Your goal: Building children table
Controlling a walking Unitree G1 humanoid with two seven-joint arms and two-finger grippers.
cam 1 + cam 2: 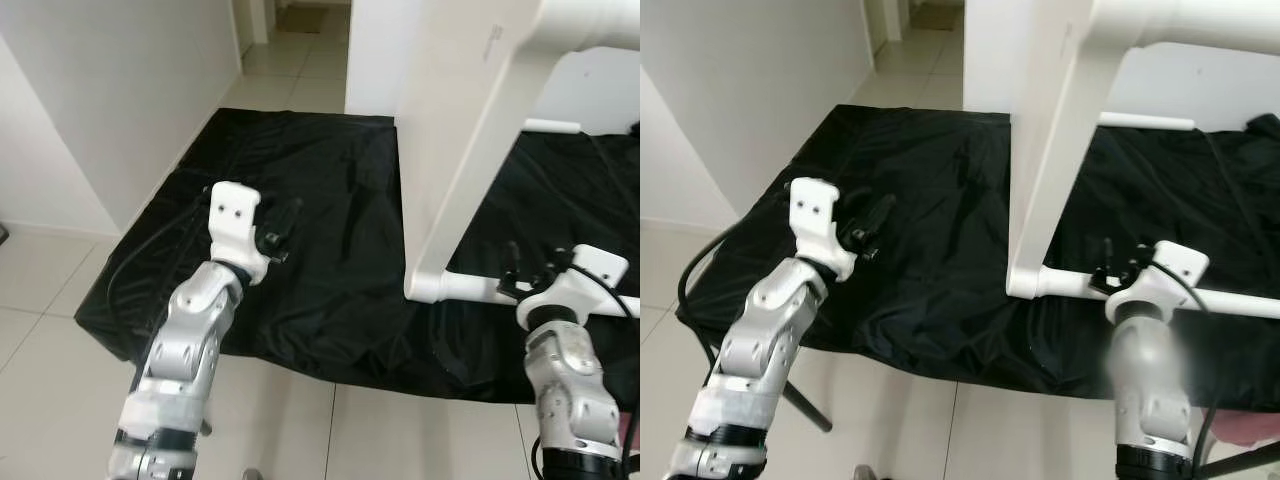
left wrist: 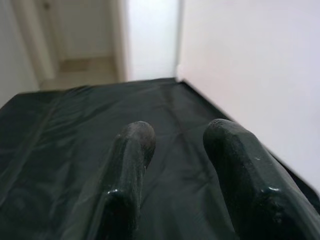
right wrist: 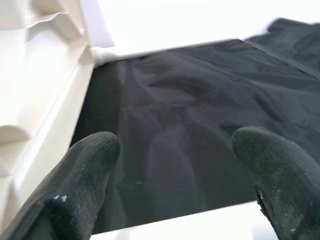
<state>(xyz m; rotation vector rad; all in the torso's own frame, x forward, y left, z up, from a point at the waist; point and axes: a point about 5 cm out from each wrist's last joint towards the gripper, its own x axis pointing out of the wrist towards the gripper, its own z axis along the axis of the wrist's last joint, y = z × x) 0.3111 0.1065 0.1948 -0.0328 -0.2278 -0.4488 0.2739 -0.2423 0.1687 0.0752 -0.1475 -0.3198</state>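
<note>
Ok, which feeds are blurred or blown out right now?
Right eye view: the right silver arm is smeared by a soft blur patch. Right wrist view: the white plastic table frame is overexposed at the top, and the near black fingers are out of focus. Left wrist view: its black fingers are soft, and the white wall glares.

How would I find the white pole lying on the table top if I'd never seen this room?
Look for the big black sheet spread over a table top. A tall white table frame stands on it, and at the frame's foot the white pole lies flat along the sheet, just in front of the right hand. It is round and level, while the leg above slants up.
</note>
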